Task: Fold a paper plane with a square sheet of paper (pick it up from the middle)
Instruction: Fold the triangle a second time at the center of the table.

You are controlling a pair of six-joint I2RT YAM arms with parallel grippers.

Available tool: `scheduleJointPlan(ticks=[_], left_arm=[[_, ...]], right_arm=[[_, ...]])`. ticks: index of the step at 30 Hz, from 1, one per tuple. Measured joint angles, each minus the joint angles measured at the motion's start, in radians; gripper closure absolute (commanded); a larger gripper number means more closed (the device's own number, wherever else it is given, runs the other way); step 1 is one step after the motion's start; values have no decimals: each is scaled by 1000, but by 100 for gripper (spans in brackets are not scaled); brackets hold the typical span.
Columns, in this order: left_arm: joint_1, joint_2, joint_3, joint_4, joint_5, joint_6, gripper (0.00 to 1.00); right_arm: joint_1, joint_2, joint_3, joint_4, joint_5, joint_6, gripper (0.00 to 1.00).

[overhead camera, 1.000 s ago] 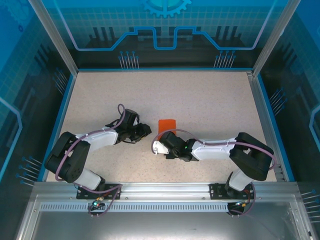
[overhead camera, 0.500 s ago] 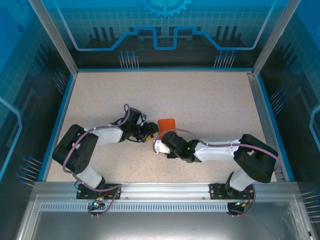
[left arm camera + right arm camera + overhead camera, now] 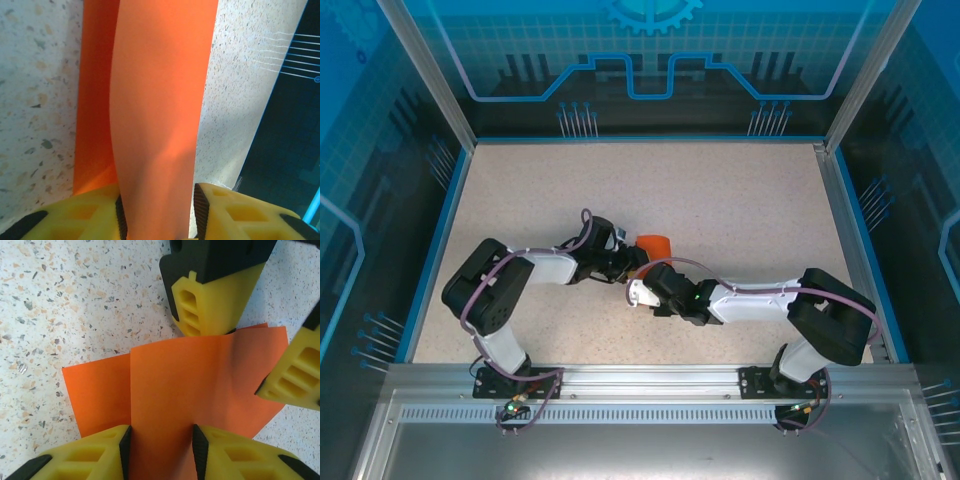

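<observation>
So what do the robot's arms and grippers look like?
Both the left arm and right arm have white link shells with bulky black joints, and a purple cable loops along each. The left gripper and right gripper have chunky yellow fingers with ribbed black pads.

**A robotics lab test cell**

A beige speckled table top (image 3: 720, 190) sits inside a frame of silver aluminium posts (image 3: 425, 75). It is walled on the left, right and far sides by translucent blue panels (image 3: 520, 50) printed with circuit lines and a pale blue gear emblem (image 3: 653, 12). A white-and-black left robot arm (image 3: 535, 270) and a matching right robot arm (image 3: 760, 297) are bolted to a slotted silver aluminium rail (image 3: 650, 378) along the near edge.
</observation>
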Motion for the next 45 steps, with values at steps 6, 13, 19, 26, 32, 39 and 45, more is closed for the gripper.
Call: scheduleJointPlan(ticks=[6,13,19,26,32,39,45], left_arm=[[0,14,27,-3,-3,8,66],[0,39,75,-3,-4,12,72],[0,48,99,-32,-4,35,82],[0,61,135,-81,-4,76,97],[0,78,227,-230,-3,185,100],[0,70,349,-449,2,358,100],[0,67,375,-578,33,437,100]], right_arm=[[0,-76,-13,-25,-4,48,49],[-29,-285,-33,-62,-59,186,41],[-53,-351,-44,-103,-104,363,24],[-315,-306,20,-250,-225,766,27],[-382,-298,19,-262,-373,950,28],[-401,-315,-7,-241,-436,1061,26],[-408,-325,-30,-225,-454,1091,27]])
